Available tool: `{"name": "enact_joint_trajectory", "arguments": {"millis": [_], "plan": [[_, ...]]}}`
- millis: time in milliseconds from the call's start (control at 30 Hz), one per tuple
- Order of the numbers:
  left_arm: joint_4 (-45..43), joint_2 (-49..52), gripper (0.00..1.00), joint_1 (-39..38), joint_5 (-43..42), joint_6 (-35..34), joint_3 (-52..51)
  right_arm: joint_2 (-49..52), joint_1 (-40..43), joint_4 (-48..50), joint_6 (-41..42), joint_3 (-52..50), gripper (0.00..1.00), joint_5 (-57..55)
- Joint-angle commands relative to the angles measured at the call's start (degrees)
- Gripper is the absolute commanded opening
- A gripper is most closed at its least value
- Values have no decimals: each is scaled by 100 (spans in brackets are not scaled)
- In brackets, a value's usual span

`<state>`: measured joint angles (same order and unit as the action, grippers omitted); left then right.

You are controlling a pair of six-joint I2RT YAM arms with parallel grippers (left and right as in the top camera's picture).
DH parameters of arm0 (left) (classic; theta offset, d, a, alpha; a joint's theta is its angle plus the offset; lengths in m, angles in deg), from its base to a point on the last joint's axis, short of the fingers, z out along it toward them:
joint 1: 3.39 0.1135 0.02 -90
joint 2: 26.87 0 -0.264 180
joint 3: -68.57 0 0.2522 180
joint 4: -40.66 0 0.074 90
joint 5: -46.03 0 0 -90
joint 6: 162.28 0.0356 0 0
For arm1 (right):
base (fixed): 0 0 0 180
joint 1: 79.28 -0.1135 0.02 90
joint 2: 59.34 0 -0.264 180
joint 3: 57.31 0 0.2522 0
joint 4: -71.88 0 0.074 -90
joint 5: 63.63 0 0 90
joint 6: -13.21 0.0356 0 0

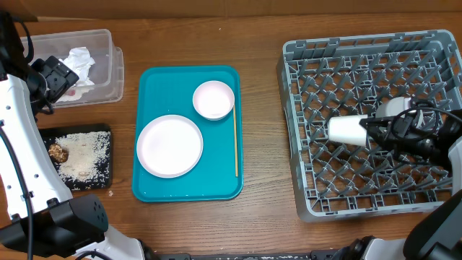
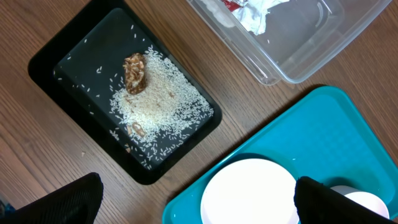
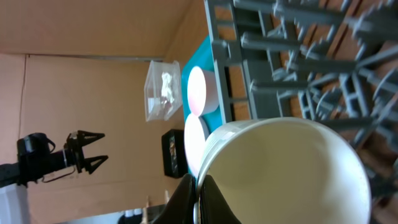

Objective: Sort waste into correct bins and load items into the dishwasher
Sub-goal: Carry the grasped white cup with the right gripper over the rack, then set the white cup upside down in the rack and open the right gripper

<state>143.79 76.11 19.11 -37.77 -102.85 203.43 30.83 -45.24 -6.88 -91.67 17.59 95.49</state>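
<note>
My right gripper (image 1: pixel 366 127) is shut on the rim of the small whitish cup (image 1: pixel 346 130), holding it on its side just above the grey dish rack (image 1: pixel 303 144). In the right wrist view the fingers (image 3: pixel 200 190) pinch the cup's rim (image 3: pixel 280 168). My left gripper (image 1: pixel 56 75) is open and empty over the clear tub (image 1: pixel 108 65), which holds the white tissue (image 1: pixel 79 61) and the red-and-white wrapper (image 2: pixel 233 4). The black tray (image 2: pixel 62 43) holds the rice crumbs (image 2: pixel 158 102) and the brown lump (image 2: pixel 135 73). The pink plate (image 1: pixel 170 146), the pink bowl (image 1: pixel 214 100) and the wooden stick (image 1: pixel 235 137) lie on the teal tray.
The teal tray (image 1: pixel 155 87) lies mid-table between the bins and the rack. A white rounded thing (image 1: pixel 393 106) shows in the rack behind my right arm, partly hidden. Bare wooden table (image 1: pixel 263 144) separates the teal tray and the rack.
</note>
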Motion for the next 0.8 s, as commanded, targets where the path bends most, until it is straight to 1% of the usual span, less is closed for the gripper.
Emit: {"name": "enact_joint_trajectory", "arguments": {"millis": [0,100,267,467,600,667,767], "plan": [[13,52,100,-13,-9,-96,-20,-44,20,267,599,-103,4,177],[13,52,100,-13,-9,-98,-20,-42,11,304,680,-151,4,330],[13,52,100,-13,-9,-98,-20,-42,20,308,702,-297,4,299],[13,52,100,-13,-9,-98,-20,-42,28,533,765,-570,4,293],[13,52,100,-13,-9,-96,-20,-42,31,538,772,-599,4,79],[13,52,100,-13,-9,-98,-20,-42,46,566,981,-599,4,-144],[13,52,100,-13,-9,-96,-20,-42,48,660,1300,-599,4,-787]]}}
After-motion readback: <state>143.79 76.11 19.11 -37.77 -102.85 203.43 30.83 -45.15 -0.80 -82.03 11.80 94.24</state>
